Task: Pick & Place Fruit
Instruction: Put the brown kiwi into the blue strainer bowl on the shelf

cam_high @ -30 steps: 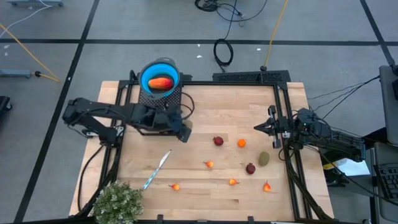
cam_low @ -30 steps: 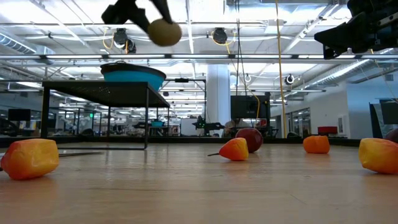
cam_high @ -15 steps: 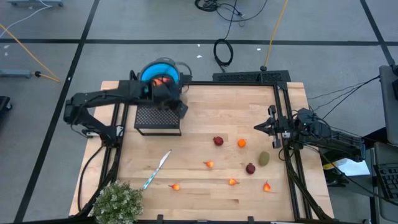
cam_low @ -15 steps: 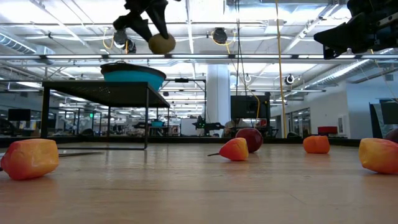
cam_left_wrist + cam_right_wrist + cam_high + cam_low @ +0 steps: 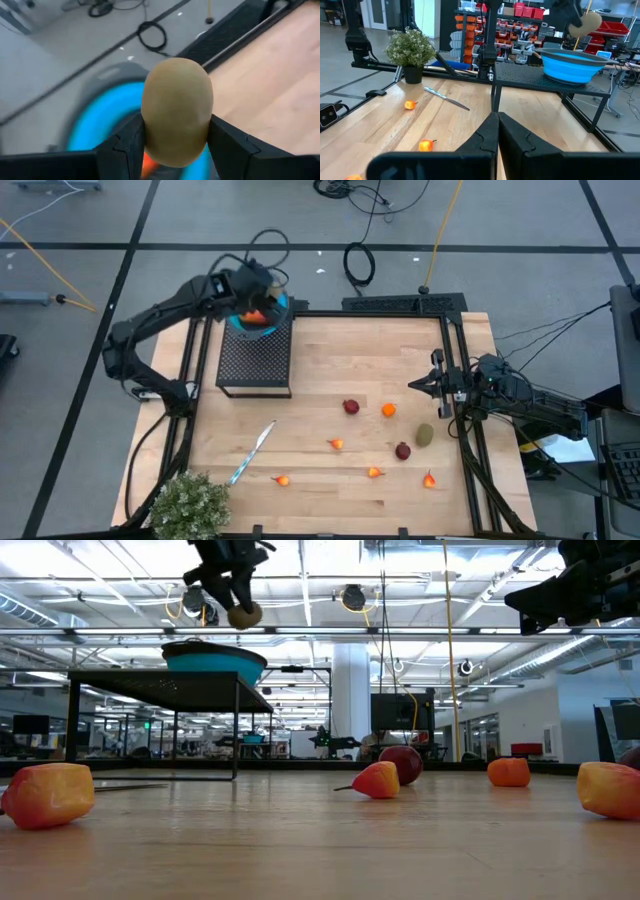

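My left gripper (image 5: 255, 292) hangs over the blue bowl (image 5: 262, 320), shut on an olive-brown oval fruit (image 5: 176, 110). The low view shows this fruit (image 5: 243, 615) above the bowl (image 5: 214, 661). The bowl stands on a black mesh stand (image 5: 255, 362) and holds a red-orange fruit (image 5: 256, 317). On the wood lie two dark red balls (image 5: 351, 407) (image 5: 402, 450), an orange ball (image 5: 388, 410), another olive oval (image 5: 425, 434) and several small orange bits (image 5: 336, 444). My right gripper (image 5: 415, 385) waits shut at the table's right side. My left gripper pinches the olive-brown fruit between its two fingers (image 5: 127, 145), one on each long side (image 5: 150, 125). The fingers slant down from the table's left side. The fruit is lifted clear and hangs at the finger ends above the bowl (image 5: 100, 120).
A blue-handled knife (image 5: 253, 451) lies near the table's left front, and a bushy green plant (image 5: 188, 505) stands at the near left corner. Black frame rails (image 5: 460, 380) run along the table's left and right sides.
My left gripper has carried the olive fruit from beside the stand's near right corner toward the table's far edge and somewhat left, rising and rolling as it went. It now hangs over the blue bowl, still shut on the fruit.
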